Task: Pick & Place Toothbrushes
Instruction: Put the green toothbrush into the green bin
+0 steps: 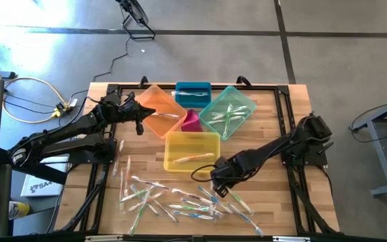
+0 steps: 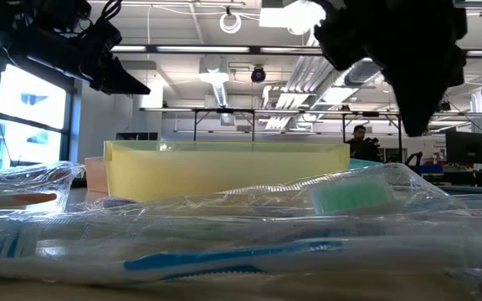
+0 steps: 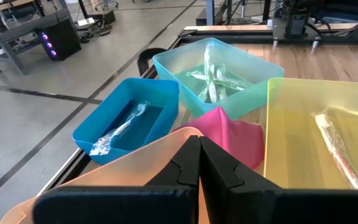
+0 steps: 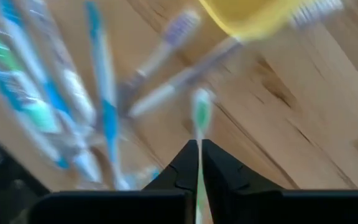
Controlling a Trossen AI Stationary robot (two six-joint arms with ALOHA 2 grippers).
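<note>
Many wrapped toothbrushes (image 1: 180, 198) lie in a loose pile on the table's near part and fill the foreground of the low view (image 2: 224, 251). My right gripper (image 1: 220, 185) hovers over the pile's right side, just near of the yellow bin (image 1: 191, 149), and is nearly shut and empty above a green-headed toothbrush (image 4: 200, 118). My left gripper (image 1: 140, 115) is shut with nothing in it, above the orange bin's (image 1: 158, 111) left rim; its wrist view shows the closed fingertips (image 3: 199, 155) over the orange wall. My right gripper holds nothing; a thin green-and-white toothbrush lies below its two fingertips (image 4: 190, 163). The handle lies on the table beneath the fingers, and the green head end (image 4: 200, 112) sticks out ahead of them. The fingers slant down toward the table, with the wood and the pile blurred behind.
Five bins cluster at the table's far middle: orange, blue (image 1: 193, 94), teal-green (image 1: 227, 111), a small pink one (image 1: 191, 121) and yellow. The blue (image 3: 126, 121), teal (image 3: 216, 78) and yellow (image 3: 337, 149) bins each hold wrapped toothbrushes. Bare wood shows at the table's right side.
</note>
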